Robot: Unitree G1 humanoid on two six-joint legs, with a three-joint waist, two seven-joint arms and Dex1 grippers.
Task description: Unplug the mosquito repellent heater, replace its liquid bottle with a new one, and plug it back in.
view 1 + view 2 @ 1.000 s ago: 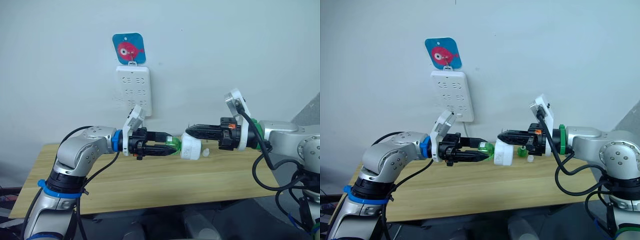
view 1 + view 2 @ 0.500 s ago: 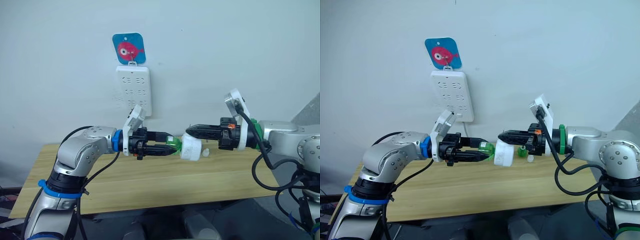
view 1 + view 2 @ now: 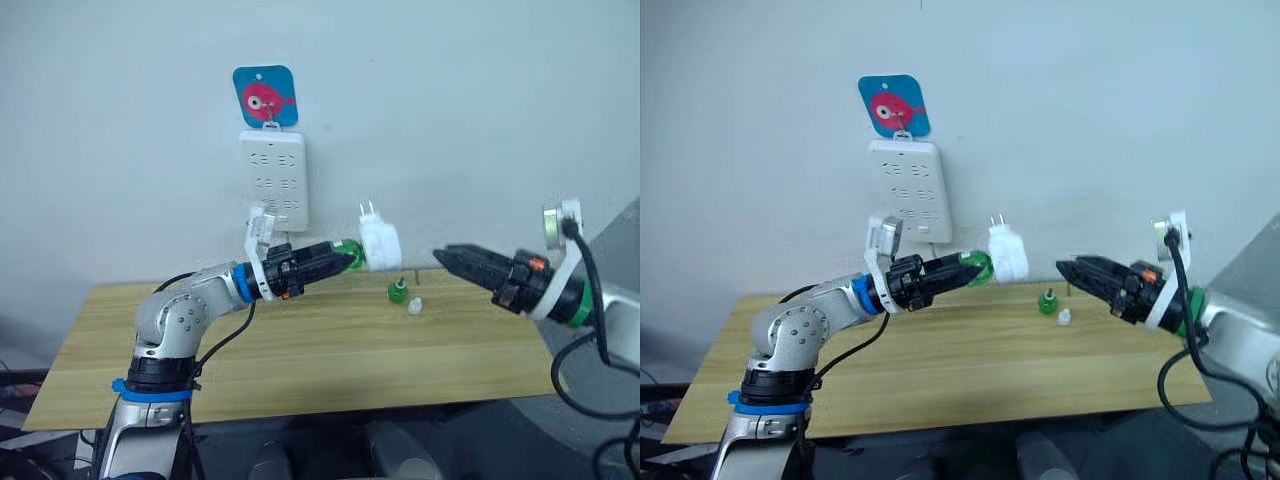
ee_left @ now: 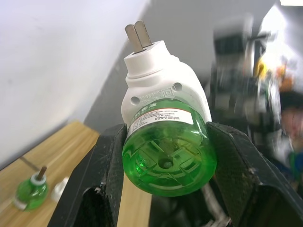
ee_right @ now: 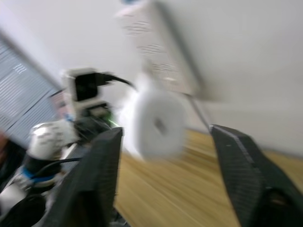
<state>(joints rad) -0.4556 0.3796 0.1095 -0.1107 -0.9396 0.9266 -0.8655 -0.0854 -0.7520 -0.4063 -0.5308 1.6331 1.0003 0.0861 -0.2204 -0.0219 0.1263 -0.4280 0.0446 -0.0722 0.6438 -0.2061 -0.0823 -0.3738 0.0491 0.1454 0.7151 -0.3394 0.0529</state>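
The white mosquito repellent heater (image 3: pixel 379 243) hangs in the air in front of the wall, prongs up, with a green liquid bottle (image 4: pixel 165 149) fitted into its base. My left gripper (image 3: pixel 345 257) is shut on that green bottle, one finger on each side. To the right, my right gripper (image 3: pixel 442 257) stands apart from the heater, its fingers (image 5: pixel 99 175) wide open with nothing between them. A second small green bottle (image 3: pixel 398 291) with a wick stands on the wooden table (image 3: pixel 300 350), a small white cap (image 3: pixel 414 305) beside it.
A white multi-socket power strip (image 3: pixel 273 190) hangs on the wall behind the heater, under a blue tag with a red fish (image 3: pixel 265 96). The table reaches to the wall.
My right gripper has let go of the heater, opened and drawn back to the right. The left arm has turned the heater and bottle toward the wall. The camera has shifted.
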